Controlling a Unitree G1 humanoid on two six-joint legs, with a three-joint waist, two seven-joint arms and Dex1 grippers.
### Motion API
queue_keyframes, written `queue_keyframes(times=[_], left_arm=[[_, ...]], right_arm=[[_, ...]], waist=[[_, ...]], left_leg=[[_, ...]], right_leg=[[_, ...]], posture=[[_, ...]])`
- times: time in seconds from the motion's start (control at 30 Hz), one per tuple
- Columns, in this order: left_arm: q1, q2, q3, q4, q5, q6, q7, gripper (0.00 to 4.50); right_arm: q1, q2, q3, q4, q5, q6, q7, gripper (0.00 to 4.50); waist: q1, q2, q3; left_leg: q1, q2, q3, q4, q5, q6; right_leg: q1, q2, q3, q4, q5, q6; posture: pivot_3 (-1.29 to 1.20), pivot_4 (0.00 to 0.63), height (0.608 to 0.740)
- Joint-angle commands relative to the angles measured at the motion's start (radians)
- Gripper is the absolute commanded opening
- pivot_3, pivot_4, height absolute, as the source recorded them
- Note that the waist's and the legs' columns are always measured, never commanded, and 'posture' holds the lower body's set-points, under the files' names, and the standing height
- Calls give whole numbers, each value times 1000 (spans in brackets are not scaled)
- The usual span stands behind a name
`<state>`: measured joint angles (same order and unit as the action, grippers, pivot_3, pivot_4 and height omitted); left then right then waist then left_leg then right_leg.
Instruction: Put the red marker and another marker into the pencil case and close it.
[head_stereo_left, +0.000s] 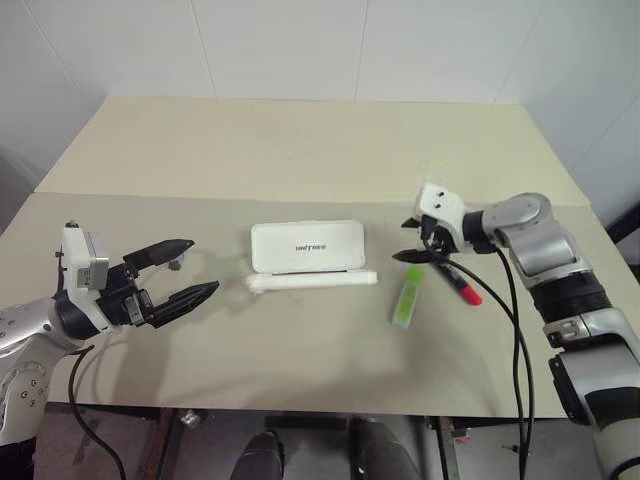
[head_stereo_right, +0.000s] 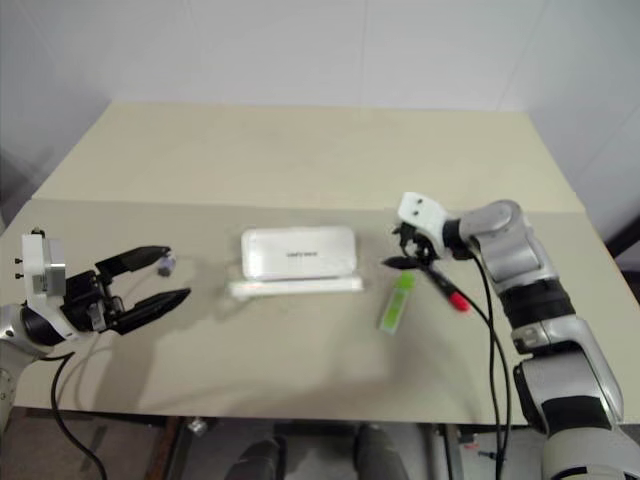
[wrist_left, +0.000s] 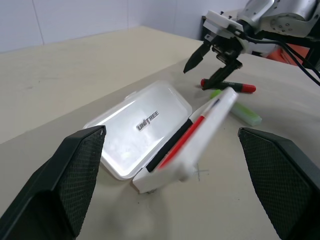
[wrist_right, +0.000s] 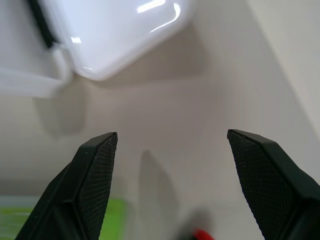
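My right pincer (head_stereo_left: 422, 250) hangs just above the table (head_stereo_left: 300, 150) with its two black fingers spread wide and nothing between them, and the red marker (head_stereo_left: 458, 282) lies directly below and slightly toward me from the tips. That marker is what the coming move turns on, as I judge it: its long axis runs on a slant, the dark barrel end tucked under my fingers and the bright red end pointing back toward my own right side. To take it cleanly, I reckon, the fingers should straddle the barrel across that slant, not along it. Just beside it, on the side toward the case, lies the lime-green highlighter (head_stereo_left: 405, 296), its long axis running nearly toward and away from me, close to the red marker but apart from it. The pencil case (head_stereo_left: 305, 247) sits in the middle of the table, open, lid lying flat and the tray tilted up on the near edge. My left pincer (head_stereo_left: 185, 270) waits well off on the far side of the case, fingers likewise spread and empty, so the right arm is plainly the nearer one for both markers.
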<state>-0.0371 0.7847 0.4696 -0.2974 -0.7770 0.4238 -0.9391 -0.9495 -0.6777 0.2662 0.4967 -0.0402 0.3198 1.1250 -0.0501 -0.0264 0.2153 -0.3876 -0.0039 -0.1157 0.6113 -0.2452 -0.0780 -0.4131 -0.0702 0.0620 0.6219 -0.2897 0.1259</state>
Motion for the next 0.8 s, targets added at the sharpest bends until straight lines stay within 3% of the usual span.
queue_keyframes(times=[0.03,0.47,0.8], left_arm=[[-15,-1,16,4,5,-22,-4,4500],[-22,-10,0,11,11,-27,-9,4500],[-72,-18,-40,46,28,-40,-23,4500]], right_arm=[[-39,7,-36,42,-13,-3,-52,4478],[15,-41,-73,-59,10,305,-84,4478],[38,-46,-59,-79,5,387,-105,4478]], waist=[[-2,0,0],[-3,0,0],[-4,0,0]], left_leg=[[0,0,0,0,0,0],[0,0,0,0,0,0],[0,0,0,0,0,0]], right_leg=[[0,0,0,0,0,0],[0,0,0,0,0,0],[0,0,0,1,0,0]], posture=[[0,150,740],[0,150,740],[0,150,740]])
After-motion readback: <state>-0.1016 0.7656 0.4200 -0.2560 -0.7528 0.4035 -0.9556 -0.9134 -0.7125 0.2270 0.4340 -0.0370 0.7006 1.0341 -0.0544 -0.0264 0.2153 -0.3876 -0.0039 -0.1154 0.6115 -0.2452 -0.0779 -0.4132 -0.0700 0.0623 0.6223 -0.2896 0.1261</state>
